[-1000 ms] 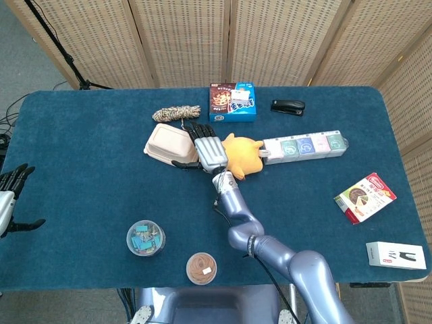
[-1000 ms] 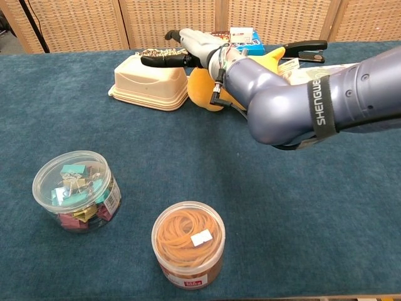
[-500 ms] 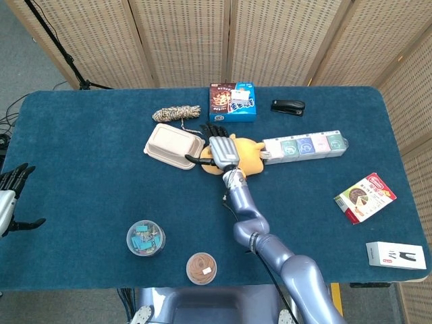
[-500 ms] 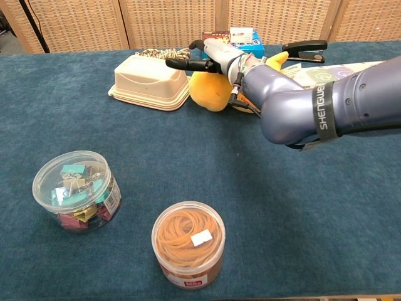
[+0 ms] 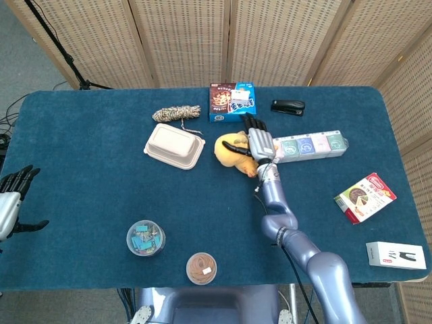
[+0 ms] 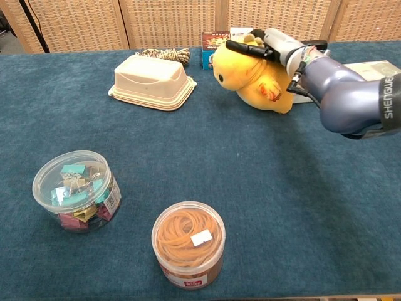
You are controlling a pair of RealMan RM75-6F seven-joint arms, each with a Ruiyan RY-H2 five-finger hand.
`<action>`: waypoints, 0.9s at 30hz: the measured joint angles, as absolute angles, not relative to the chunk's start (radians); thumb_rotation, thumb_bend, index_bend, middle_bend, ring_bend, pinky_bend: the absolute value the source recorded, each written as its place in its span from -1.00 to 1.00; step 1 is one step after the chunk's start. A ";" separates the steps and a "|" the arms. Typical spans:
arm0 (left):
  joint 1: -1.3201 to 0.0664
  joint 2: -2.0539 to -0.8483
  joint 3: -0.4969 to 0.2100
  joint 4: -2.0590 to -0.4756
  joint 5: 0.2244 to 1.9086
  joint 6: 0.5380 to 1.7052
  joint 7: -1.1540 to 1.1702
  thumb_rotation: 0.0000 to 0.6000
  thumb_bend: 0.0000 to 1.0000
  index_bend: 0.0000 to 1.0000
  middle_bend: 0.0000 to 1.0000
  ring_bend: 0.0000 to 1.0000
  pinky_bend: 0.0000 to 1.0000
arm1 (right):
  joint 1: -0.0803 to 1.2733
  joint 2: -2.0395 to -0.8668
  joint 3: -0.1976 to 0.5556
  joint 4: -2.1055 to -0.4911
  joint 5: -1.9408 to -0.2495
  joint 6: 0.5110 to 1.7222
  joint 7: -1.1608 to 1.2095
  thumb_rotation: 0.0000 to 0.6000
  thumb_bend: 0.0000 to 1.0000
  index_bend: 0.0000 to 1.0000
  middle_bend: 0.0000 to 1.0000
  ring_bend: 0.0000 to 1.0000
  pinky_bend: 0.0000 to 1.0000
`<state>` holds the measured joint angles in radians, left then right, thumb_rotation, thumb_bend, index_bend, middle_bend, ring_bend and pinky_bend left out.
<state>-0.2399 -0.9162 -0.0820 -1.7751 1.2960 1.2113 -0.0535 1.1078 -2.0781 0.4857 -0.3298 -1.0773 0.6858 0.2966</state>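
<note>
Head view: blue-carpeted table (image 5: 88, 155) before wicker screens (image 5: 182, 40), right hand (image 5: 260, 143) fingers spread atop yellow plush (image 5: 233, 152), left hand (image 5: 10, 202) open.

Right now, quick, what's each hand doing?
Left hand: open, fingers spread, holding nothing, at the table's left edge.
Right hand: rests on the yellow plush toy; a real grip cannot be told.
</note>
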 measured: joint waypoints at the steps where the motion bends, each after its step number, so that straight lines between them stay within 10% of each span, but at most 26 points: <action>1: -0.240 -0.917 -0.081 -1.776 1.296 1.211 -0.050 1.00 -1.00 -1.00 -1.00 -1.00 -1.00 | 1.098 -2.069 0.487 -0.337 -1.073 0.687 0.297 -0.66 -1.00 -1.00 -1.00 -1.00 -1.00; 27: -0.235 -0.913 -0.075 -1.784 1.309 1.221 -0.056 1.00 -1.00 -1.00 -1.00 -1.00 -1.00 | 1.010 -1.951 0.504 -0.695 -1.024 0.783 0.137 -0.66 -1.00 -1.00 -1.00 -1.00 -1.00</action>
